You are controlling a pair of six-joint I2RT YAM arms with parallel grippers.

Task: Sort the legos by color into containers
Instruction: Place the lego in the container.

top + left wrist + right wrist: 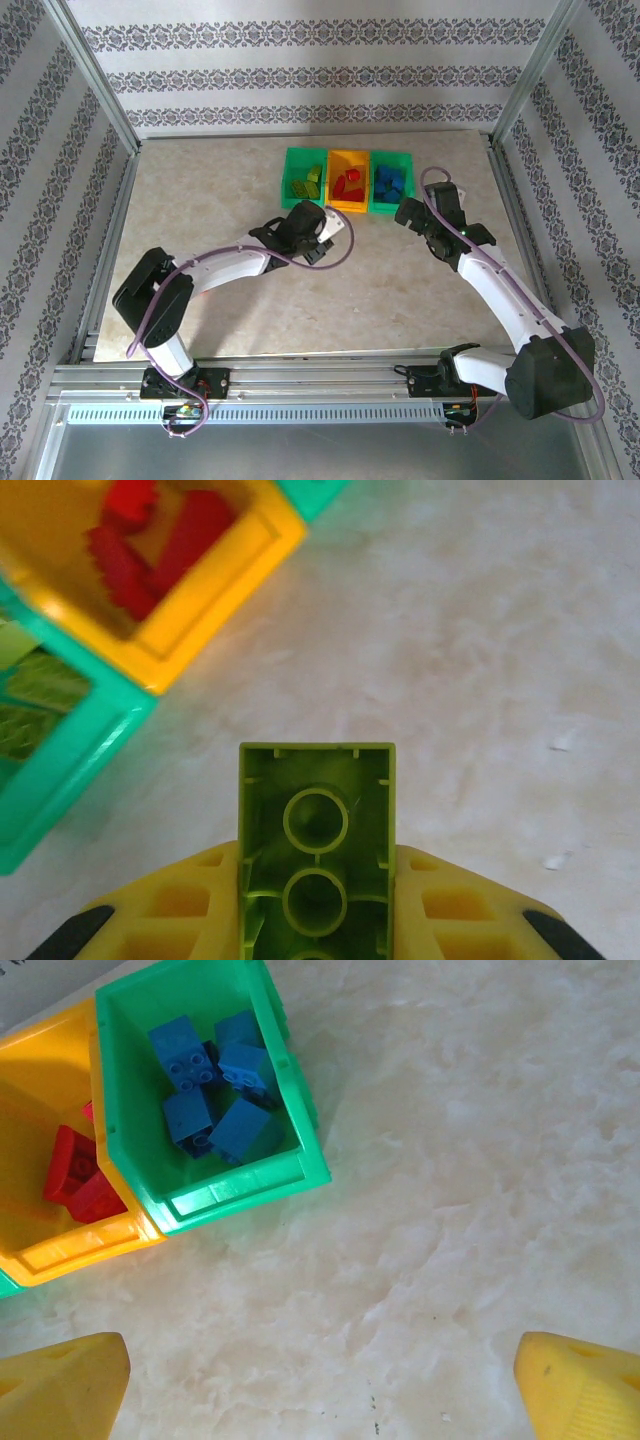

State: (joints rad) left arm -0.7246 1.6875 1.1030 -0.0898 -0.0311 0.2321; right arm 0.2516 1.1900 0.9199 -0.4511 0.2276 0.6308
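Left pincer clamps a lime lego jutting out ahead.

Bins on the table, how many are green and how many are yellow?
Green: 2, the left green bin and the right green bin
Orange-yellow: 1, the middle bin
Total: 3 bins

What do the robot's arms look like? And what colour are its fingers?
The left arm and the right arm are white tubes with chunky black joints. A thin purple cable runs along each one. The fingers are bright yellow plastic with little hollow pockets moulded in.
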